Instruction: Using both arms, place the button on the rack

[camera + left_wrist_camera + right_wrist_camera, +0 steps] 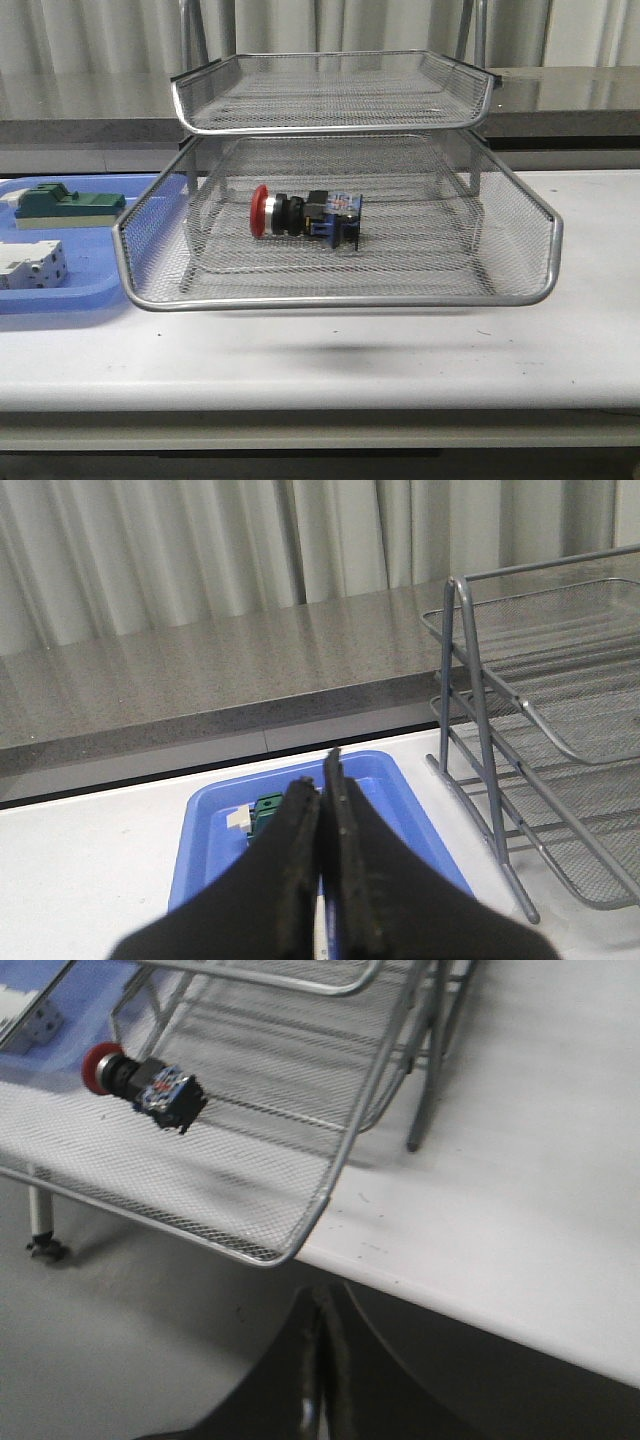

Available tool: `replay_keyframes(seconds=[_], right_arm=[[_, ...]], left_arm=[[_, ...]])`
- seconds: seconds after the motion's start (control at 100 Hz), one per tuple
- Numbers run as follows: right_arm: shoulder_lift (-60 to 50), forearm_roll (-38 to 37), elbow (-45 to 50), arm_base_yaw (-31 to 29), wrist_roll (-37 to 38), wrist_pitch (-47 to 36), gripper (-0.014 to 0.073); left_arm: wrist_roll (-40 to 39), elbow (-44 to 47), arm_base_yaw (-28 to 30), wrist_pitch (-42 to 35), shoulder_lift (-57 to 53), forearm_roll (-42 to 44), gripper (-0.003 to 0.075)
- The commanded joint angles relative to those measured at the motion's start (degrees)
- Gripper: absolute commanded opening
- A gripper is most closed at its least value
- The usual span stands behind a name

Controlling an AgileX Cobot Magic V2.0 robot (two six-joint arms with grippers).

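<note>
1. Lying on its side on the mesh floor of the rack's lower tier, the button has its long axis running left to right in the front view, red cap to the left and blue block to the right.
2. Neither arm shows in the front view, so both claws are well apart from the button.
3. The right claw looks the nearer: its wrist view shows the button on top of the mesh, beyond the tray's front corner.
4. The left claw points toward the blue tray, with the rack off to one side and the button out of its view.
5. Both claws have their fingers pressed together, holding nothing and touching nothing.
6. By my judgement the button is already placed, with no reach left to make.
</note>
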Motion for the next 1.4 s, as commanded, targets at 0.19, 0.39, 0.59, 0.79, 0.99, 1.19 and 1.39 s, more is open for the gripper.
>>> replay_keyframes(seconds=[0.19, 0.39, 0.59, 0.79, 0.99, 1.19, 1.39], right_arm=[[12.8, 18.0, -1.7, 0.8, -25.0, -1.3, -0.0069], [18.8, 19.3, -1.7, 8.5, -35.3, -2.4, -0.0069], [24.5, 19.1, -1.7, 18.5, -37.8, -6.6, -0.0069], [31.0, 14.7, -1.7, 27.5, -37.8, -15.3, -0.0067], [38.2, 10.9, -1.7, 32.9, -37.8, -26.0, -0.0067], [43.7, 8.9, -1.8, 34.0, -37.8, -32.6, -0.0067], [45.8, 8.8, -2.7, 33.7, -37.8, -38.5, -0.0067]], left_arm=[[-0.6, -1.6, 0.1, -4.5, 0.4, -0.6, -0.0020], [-0.6, -1.6, 0.1, -4.5, 0.4, -0.6, -0.0020], [-0.6, -1.6, 0.1, -4.5, 0.4, -0.6, -0.0020], [-0.6, -1.6, 0.1, -4.5, 0.4, -0.6, -0.0020], [-0.6, -1.6, 0.1, -4.5, 0.4, -0.6, -0.0020], [-0.6, -1.6, 0.1, -4.5, 0.4, -0.6, -0.0020], [-0.6, -1.6, 0.1, -4.5, 0.4, -0.6, -0.0020]])
